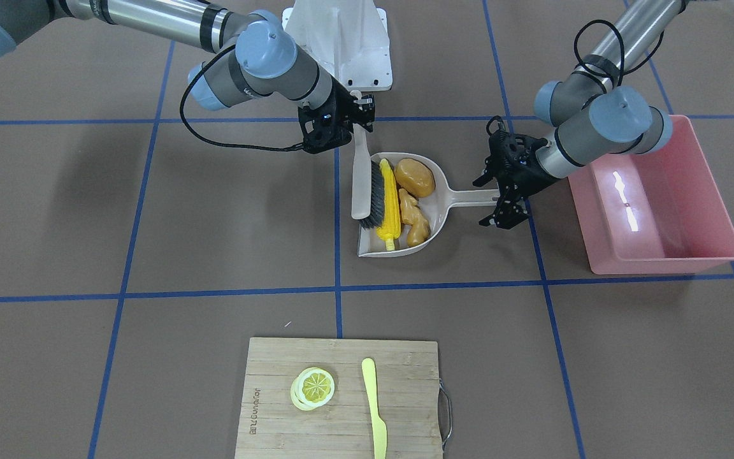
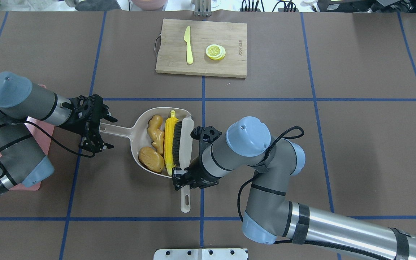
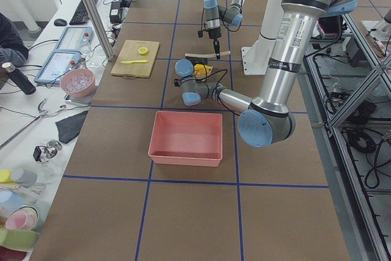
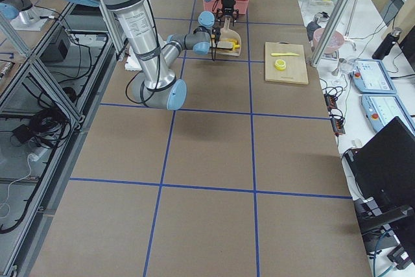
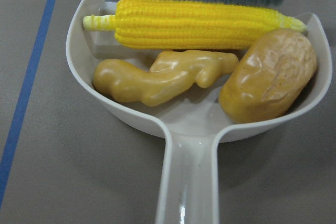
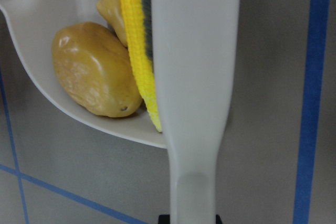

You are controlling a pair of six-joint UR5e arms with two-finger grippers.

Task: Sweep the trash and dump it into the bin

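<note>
Brown tabletop (image 2: 356,151) gridded with blue tape (image 2: 338,99), a cluttered white side desk (image 3: 33,99) along one edge

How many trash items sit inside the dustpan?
3: the corn cob against the brush bristles, the ginger root beside it, the potato nearest the robot. None appears hidden.
</note>
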